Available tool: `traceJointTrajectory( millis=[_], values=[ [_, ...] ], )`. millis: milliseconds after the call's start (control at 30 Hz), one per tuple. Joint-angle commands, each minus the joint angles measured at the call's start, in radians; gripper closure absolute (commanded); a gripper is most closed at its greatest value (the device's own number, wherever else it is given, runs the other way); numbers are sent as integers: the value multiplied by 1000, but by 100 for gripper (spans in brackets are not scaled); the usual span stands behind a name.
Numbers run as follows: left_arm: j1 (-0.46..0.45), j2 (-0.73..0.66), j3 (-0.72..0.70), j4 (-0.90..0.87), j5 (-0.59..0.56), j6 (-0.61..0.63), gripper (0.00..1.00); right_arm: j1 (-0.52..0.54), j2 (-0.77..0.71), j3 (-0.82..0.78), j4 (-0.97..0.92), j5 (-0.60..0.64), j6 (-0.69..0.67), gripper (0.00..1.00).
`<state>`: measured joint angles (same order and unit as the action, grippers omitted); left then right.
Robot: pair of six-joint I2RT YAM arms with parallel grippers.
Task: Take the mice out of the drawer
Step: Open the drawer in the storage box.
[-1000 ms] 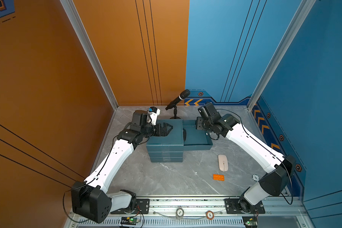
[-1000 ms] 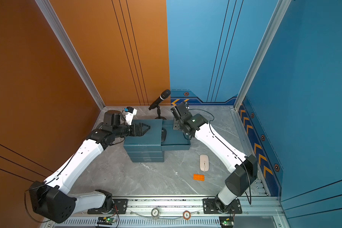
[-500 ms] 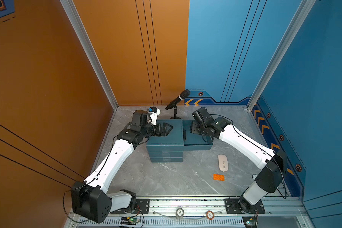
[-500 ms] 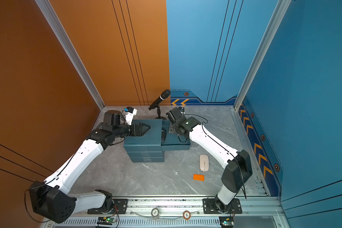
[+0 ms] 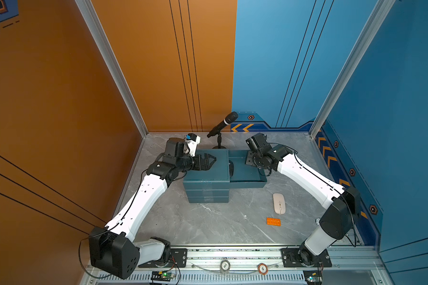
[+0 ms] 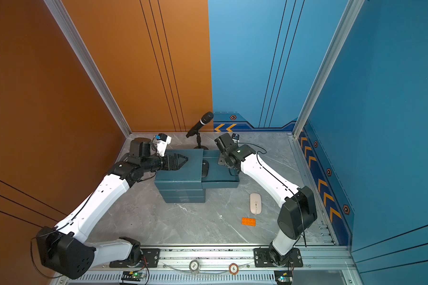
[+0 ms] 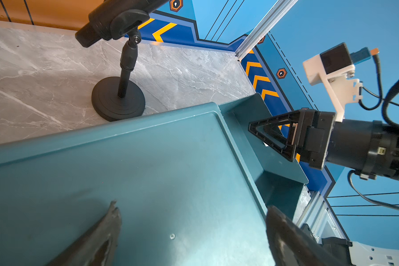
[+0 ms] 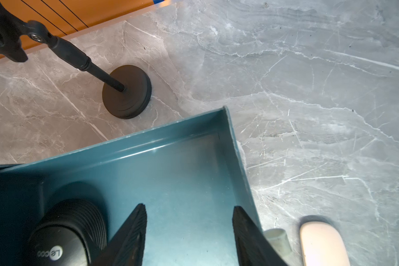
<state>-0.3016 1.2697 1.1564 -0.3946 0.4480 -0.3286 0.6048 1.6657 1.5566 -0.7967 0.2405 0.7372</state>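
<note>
Right gripper [image 8: 189, 207] is positioned over the open drawer [image 8: 148, 147], jaws partly spread and gripping nothing; one black mouse [image 8: 62, 235] lies at the drawer's left end (just beside the cabinet [image 5: 208, 172]). Left gripper [image 7: 191, 205] is over the cabinet top, jaws apart, empty. The cream mouse [image 5: 279, 203] lies on the table [image 5: 208, 222], near-right of the drawer
</note>
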Motion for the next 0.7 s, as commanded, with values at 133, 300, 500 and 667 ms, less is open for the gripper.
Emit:
traceJointTrajectory(
  millis=[133,300,500,667],
  values=[
    [-2,-17,30,-23,-12,13,2,-32,20,33,-92,60,-18,44],
    [-2,-17,31,-24,-13,13,2,-48,17,26,-96,56,-27,44],
    [0,-15,30,-23,-14,13,2,-21,8,52,-31,-28,-105,44],
    [0,-15,29,-24,-12,13,2,29,-9,65,102,-196,-193,42]
  ],
)
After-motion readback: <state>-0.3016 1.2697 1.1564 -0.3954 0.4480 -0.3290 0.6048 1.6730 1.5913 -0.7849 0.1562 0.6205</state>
